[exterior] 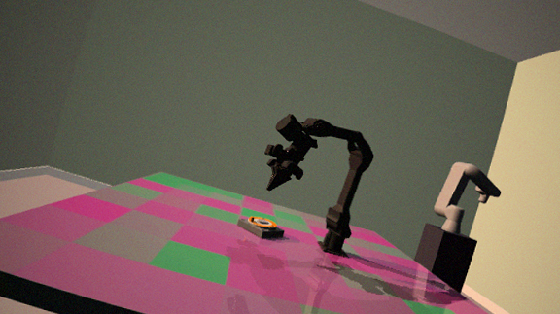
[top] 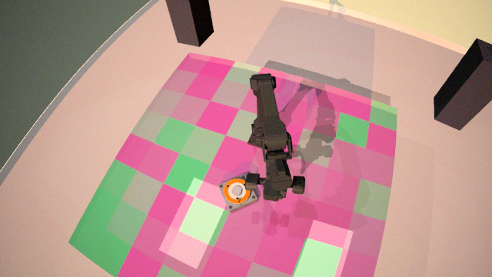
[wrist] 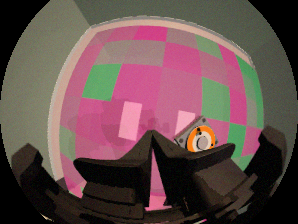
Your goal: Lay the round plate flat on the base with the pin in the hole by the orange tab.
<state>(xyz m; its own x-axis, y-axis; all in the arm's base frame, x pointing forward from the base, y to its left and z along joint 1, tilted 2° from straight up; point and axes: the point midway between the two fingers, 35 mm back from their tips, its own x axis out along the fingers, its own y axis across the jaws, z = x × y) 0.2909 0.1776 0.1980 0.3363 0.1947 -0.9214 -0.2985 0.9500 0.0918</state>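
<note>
The round plate, with an orange ring and white middle, sits around the grey post on the square grey base. It looks slightly raised in the exterior view. Small dark spots show on the ring; I cannot tell the hole from the pin, nor make out the tab. My gripper is shut and empty, with its tips together. It hangs well above the table, beside the base in the top view, touching nothing. Part of the arm covers the plate's edge there.
The base lies on a pink and green checkered table with bright light patches and arm shadows. A pale second arm stands on a dark pedestal beyond the table. Dark blocks stand off the table.
</note>
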